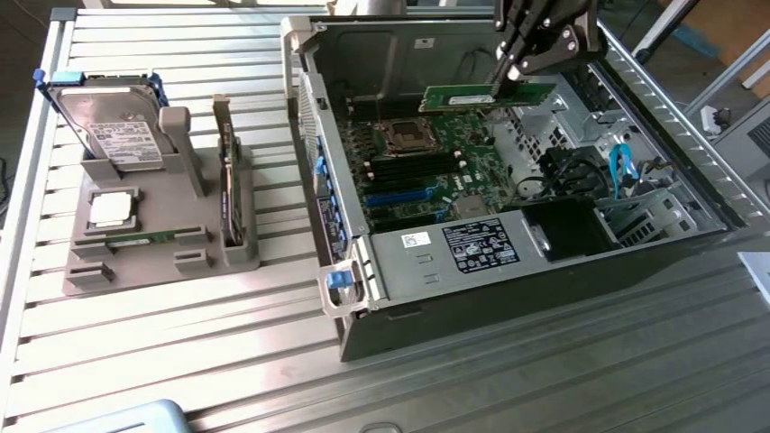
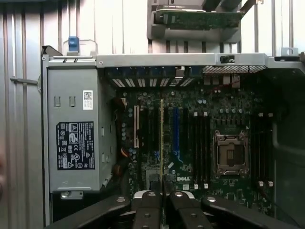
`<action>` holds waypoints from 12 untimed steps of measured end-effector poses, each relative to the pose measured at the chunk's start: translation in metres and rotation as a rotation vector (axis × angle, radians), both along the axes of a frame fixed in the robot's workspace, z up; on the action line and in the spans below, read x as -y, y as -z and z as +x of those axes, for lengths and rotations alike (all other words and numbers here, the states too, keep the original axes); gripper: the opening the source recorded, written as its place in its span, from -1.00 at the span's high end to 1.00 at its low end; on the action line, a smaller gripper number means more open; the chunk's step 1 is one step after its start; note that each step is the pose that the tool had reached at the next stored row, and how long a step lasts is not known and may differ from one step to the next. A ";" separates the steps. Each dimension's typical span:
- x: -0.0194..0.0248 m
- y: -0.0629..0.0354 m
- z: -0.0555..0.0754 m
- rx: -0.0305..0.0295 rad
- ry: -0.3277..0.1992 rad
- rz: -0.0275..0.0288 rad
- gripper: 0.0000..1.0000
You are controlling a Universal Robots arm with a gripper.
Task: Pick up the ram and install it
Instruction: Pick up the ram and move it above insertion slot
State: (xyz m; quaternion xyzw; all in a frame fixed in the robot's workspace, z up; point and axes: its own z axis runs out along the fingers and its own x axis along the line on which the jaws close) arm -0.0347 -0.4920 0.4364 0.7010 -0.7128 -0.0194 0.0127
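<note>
Where the slatted desk [image 1: 241, 361] begins at the exterior view's left, a grey holder [image 1: 215, 257] stands on it.
- Holder contents: silver hard drive [image 1: 114, 131] propped at the back; square processor chip [image 1: 111, 209] lying flat in front of it; a thin green stick [image 1: 139, 237] lying in a low slot near the front; an expansion card [image 1: 229, 180] upright on edge along the holder's right side.
- Centre to right: computer case [image 1: 481, 307], side open, lying on the desk.
- Case contents: motherboard [image 1: 421, 153] with bare processor socket [image 1: 398, 133] and dark memory slots [image 1: 416, 167]; labelled power supply [image 1: 475, 245] at the near end; blue cable [image 1: 622, 167] in the right bay.
- Gripper [image 1: 511, 79] reaches down over the case's far end, fingers pressed narrowly together, pinching the ram [image 1: 470, 96] toward one end.
- Ram held level above the motherboard, apart from it, in no slot.
- Wrist view: gripper [image 2: 163, 195] with ram [image 2: 162, 138] edge-on, a thin line over the board, beside the socket [image 2: 231, 155].
</note>
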 end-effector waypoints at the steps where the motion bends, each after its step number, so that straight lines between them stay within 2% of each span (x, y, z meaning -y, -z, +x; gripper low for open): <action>1: 0.0000 0.0006 0.011 0.0000 0.000 0.0001 0.73; 4: 0.0000 0.0023 0.031 -0.0001 0.000 -0.0001 0.73; 12: 0.0000 0.0080 0.066 -0.0001 0.000 -0.0001 0.73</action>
